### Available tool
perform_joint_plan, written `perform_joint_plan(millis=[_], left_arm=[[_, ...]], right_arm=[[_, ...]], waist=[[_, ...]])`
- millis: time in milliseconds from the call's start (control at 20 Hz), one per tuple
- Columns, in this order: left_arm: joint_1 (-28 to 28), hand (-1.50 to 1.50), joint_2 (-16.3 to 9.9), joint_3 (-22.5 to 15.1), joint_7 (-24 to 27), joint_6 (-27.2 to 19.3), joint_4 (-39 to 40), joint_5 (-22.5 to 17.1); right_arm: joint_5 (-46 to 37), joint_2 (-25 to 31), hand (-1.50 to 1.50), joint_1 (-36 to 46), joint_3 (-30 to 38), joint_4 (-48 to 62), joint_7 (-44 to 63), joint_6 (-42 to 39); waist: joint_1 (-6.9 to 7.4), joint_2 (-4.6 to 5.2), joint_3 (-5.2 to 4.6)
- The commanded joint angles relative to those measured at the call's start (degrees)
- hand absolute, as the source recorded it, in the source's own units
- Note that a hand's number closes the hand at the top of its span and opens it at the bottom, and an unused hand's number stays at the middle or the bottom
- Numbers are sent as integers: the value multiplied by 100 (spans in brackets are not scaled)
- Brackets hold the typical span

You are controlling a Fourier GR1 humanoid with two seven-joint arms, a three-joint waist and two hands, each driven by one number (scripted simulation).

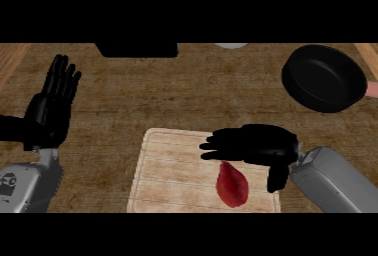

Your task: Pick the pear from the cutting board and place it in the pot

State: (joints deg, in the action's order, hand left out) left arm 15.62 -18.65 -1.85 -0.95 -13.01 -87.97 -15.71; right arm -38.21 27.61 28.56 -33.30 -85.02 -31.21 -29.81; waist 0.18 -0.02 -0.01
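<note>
Brown counter, cutting board (pixel 166 165): pear (pixel 232 184) just below right hand (pixel 255 144) (fingers extended).

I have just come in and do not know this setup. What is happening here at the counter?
The right robot hand is over the cutting board, just above the red pear, which lies on the board, not yet lifted. The black pot waits at the far right. The left robot hand rests open at the left edge.

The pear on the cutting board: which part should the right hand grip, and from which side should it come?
Probably the pear's wide middle, from above. It lies flat on the cutting board, narrow end pointing up toward the right hand, so fingers and thumb could straddle its two long sides. That hand hovers just beyond the tip.
</note>
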Motion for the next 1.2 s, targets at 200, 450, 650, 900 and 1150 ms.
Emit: perform_joint_plan(millis=[200,450,650,900,1150], left_arm=[[-287,0,67,316,283,446,115,96],[-123,0,385,78,-220,47,-350,423],[268,0,370,324,-33,322,256,354],[-172,0,349,316,-22,344,-51,387],[94,0,477,333,83,310,336,509]], right_arm=[[-708,-766,-150,-84,133,627,-245,64],[-1123,-1153,-150,-38,33,1006,-399,86],[-1323,-1338,-150,-54,33,1367,-706,181],[-1595,-1013,150,-662,-449,872,-1525,1114],[-1805,-1444,150,-695,-565,1066,-1391,1249]], waist=[[12,4,0],[18,0,1],[-6,7,1],[-2,-1,3],[-32,10,1]])
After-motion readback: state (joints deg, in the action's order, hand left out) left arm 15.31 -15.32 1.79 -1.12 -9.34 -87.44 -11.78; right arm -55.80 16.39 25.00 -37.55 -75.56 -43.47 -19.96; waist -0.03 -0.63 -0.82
